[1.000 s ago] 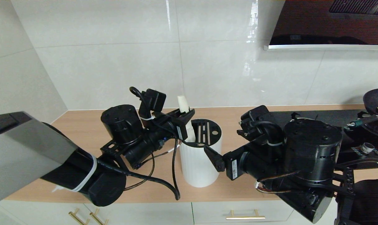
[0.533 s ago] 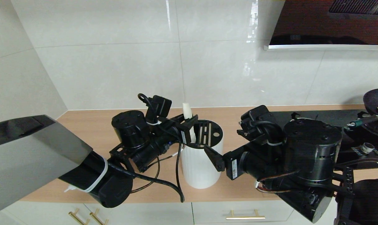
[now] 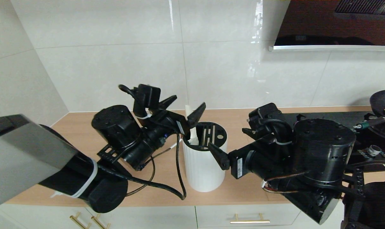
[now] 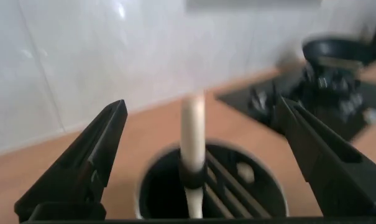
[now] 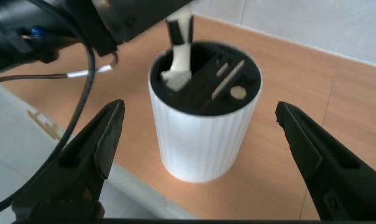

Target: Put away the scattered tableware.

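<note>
A white ribbed utensil holder [image 3: 202,165] with a black slotted top [image 5: 206,71] stands on the wooden counter. A white utensil handle [image 4: 192,146] sticks up out of its open slot, also seen as the handle [image 3: 190,115] and the handle [image 5: 180,46]. My left gripper [image 3: 183,108] hangs open just above the holder's left rim, its fingers either side of the handle and apart from it. My right gripper [image 5: 206,155] is open in front of the holder's lower right side, one fingertip [image 3: 215,152] close to the wall.
A black hob [image 3: 323,117] with a dark pan [image 3: 383,103] lies at the right of the counter. The tiled wall rises close behind the holder. Cabinet drawers with gold handles [image 3: 249,219] sit below the counter edge.
My left gripper was shut on the white handle, lowering it into the holder. It has now opened and lifted up slightly, leaving the utensil standing in the slot.
</note>
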